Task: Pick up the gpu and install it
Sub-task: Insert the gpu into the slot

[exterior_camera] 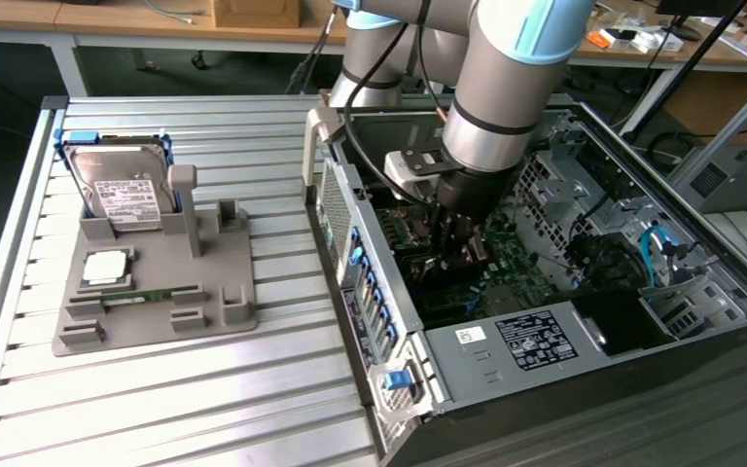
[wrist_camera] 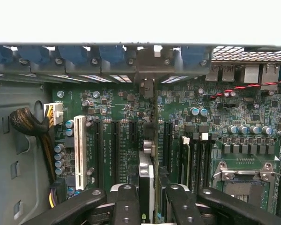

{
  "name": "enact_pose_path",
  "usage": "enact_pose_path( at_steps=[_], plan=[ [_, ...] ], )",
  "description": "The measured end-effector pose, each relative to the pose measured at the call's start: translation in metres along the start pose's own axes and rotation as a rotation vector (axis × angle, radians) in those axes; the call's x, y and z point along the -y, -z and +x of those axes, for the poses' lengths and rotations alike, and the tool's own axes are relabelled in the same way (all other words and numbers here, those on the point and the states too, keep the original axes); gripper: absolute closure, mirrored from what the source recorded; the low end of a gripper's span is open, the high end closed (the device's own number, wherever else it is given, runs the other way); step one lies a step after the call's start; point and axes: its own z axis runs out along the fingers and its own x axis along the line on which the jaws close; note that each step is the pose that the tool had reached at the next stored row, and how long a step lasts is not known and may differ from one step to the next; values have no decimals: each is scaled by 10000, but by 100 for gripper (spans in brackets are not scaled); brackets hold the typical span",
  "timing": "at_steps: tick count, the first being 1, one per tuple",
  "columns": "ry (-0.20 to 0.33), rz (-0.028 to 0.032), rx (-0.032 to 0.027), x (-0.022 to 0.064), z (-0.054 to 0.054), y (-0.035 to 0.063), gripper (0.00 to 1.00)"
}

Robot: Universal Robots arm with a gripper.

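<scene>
The gpu (wrist_camera: 146, 185) stands on edge between the two black fingers (wrist_camera: 127, 206) of the gripper (wrist_camera: 149, 208), which is clamped on the card's upper edge. In the wrist view the card runs straight away from the fingers toward the rear wall of the computer case (exterior_camera: 504, 365), and its metal bracket (wrist_camera: 149, 86) sits in the gap between the blue slot clips (wrist_camera: 110, 52).

In the exterior view the gripper (exterior_camera: 458, 255) is deep inside the open case, low over the green motherboard (wrist_camera: 117, 101). The card lies over one of the long black expansion slots, with the white slot (wrist_camera: 79, 145) off to one side and the memory slots (wrist_camera: 196, 157) on the other. Whether its edge connector has entered the slot cannot be told.

Doing this step well seems to call for keeping the card upright and parallel to the slot, and pressing straight down rather than rocking it. The bracket should slide along the rear wall without catching. A tilt here could jam the connector or strain the board.

Outside the case, the grey parts holder (exterior_camera: 153, 292) on the slatted table (exterior_camera: 153, 409) carries the hard drive (exterior_camera: 121, 190) and a memory stick (exterior_camera: 147, 294).
</scene>
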Motion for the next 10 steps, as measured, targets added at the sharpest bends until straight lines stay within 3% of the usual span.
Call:
enact_pose_path(
  at_steps=[10],
  plan=[
    [0, 2, 2, 5, 0, 11, 73]
  ],
)
